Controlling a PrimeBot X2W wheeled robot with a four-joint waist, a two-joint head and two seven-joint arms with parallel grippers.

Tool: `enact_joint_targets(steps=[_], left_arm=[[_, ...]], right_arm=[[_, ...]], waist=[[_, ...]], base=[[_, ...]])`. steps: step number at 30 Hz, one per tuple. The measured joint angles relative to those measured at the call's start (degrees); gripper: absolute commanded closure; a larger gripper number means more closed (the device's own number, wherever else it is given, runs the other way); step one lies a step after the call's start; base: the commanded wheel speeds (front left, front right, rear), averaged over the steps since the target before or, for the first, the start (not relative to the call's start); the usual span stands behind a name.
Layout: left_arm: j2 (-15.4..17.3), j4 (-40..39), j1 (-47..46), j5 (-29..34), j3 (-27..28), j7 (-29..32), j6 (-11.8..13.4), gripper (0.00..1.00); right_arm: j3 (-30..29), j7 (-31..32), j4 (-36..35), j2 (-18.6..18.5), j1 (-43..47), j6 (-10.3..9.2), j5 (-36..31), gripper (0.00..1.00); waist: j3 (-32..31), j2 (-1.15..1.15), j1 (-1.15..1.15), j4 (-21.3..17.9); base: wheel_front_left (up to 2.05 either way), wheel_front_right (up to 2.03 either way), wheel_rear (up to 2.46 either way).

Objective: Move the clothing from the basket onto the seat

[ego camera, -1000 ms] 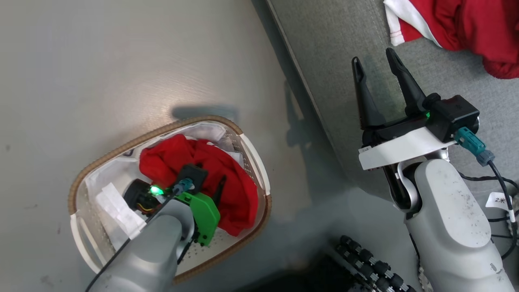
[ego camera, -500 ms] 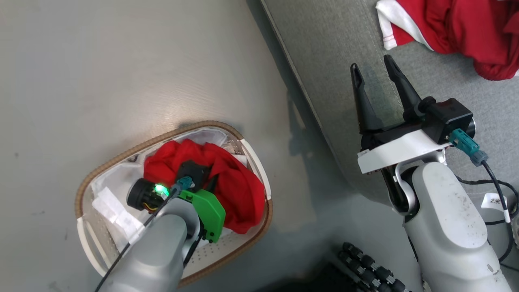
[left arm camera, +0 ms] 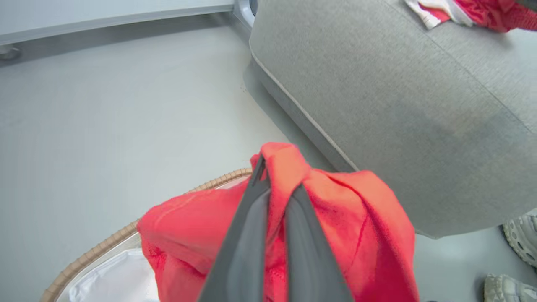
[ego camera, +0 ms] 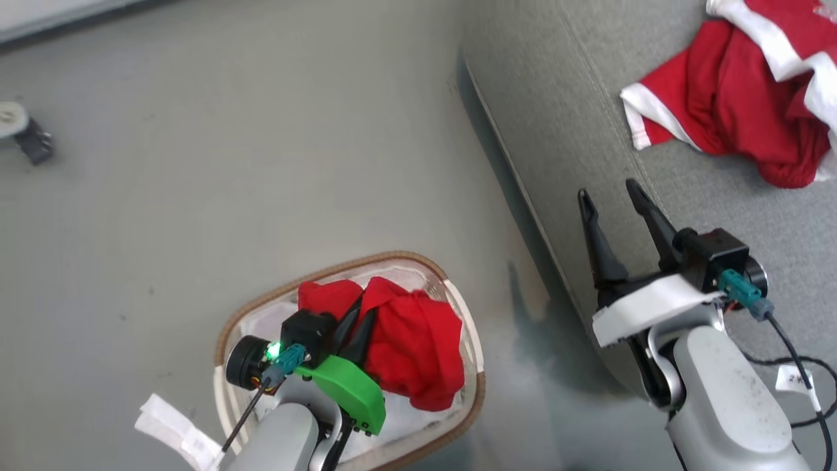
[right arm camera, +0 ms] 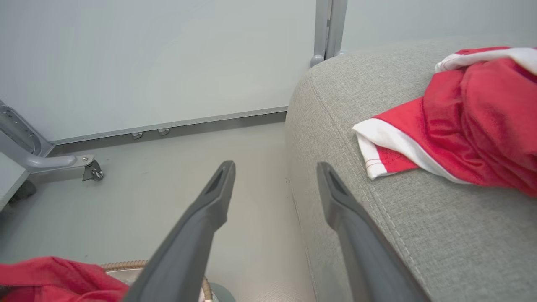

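Note:
A plain red garment (ego camera: pixel 409 350) hangs bunched over the white basket (ego camera: pixel 467 333) with the brown rim. My left gripper (ego camera: pixel 359 320) is shut on its top fold; in the left wrist view the fabric (left arm camera: pixel 356 218) drapes over both dark fingers (left arm camera: pixel 251 235), above the basket rim (left arm camera: pixel 96 247). A second red garment with white trim (ego camera: pixel 732 111) lies on the grey seat (ego camera: pixel 562 118), also in the right wrist view (right arm camera: pixel 470 126). My right gripper (ego camera: pixel 611 196) stands open over the seat's near edge, apart from that garment, nothing between its fingers (right arm camera: pixel 209 205).
The white cloth liner (ego camera: pixel 173 425) lies inside the basket. A grey metal frame foot (right arm camera: pixel 54 161) and a wall base run along the far floor. A small caster (ego camera: pixel 23 134) sits at the far left. Shoes (left arm camera: pixel 518 239) stand on the floor near the seat.
The head camera has shifted, so the basket now shows lower and the seat's garment in fuller view. My left gripper has risen with the red garment pulled up from the basket. The right gripper stays open.

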Motion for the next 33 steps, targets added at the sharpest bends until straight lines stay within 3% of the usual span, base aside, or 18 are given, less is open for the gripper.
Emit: enact_joint_targets(steps=[12, 21, 27, 33], left_arm=[[-0.24, -17.9, 5.31, 2.89, 7.36, 0.0, 0.0, 1.0], [-0.3, -24.15, 3.62, 3.38, 10.18, 0.0, 0.0, 1.0], [-0.3, -24.61, 3.45, 3.22, 10.43, -0.01, 0.0, 1.0], [-0.31, -24.29, 3.47, 3.1, 9.23, 0.0, 0.0, 1.0]], right_arm=[[1.43, 0.0, 3.21, -0.6, 7.07, 0.0, -0.62, 0.0], [3.3, 0.0, 3.89, -0.49, 9.89, 0.0, -0.66, 0.0], [10.29, 0.01, -2.16, -1.66, 7.51, -0.01, -0.14, 0.0], [22.39, 0.0, -8.64, -4.94, -0.49, -0.01, 2.66, 0.0]], waist=[[-12.9, 0.0, 0.0, 6.07], [-19.97, 0.0, -0.01, 8.72], [-21.88, 0.0, -0.01, 9.71], [-21.81, 0.0, 0.0, 10.15]], base=[[0.0, 0.0, 0.0], [0.0, 0.0, 0.0], [0.0, 0.0, 0.0], [0.0, 0.0, 0.0]])
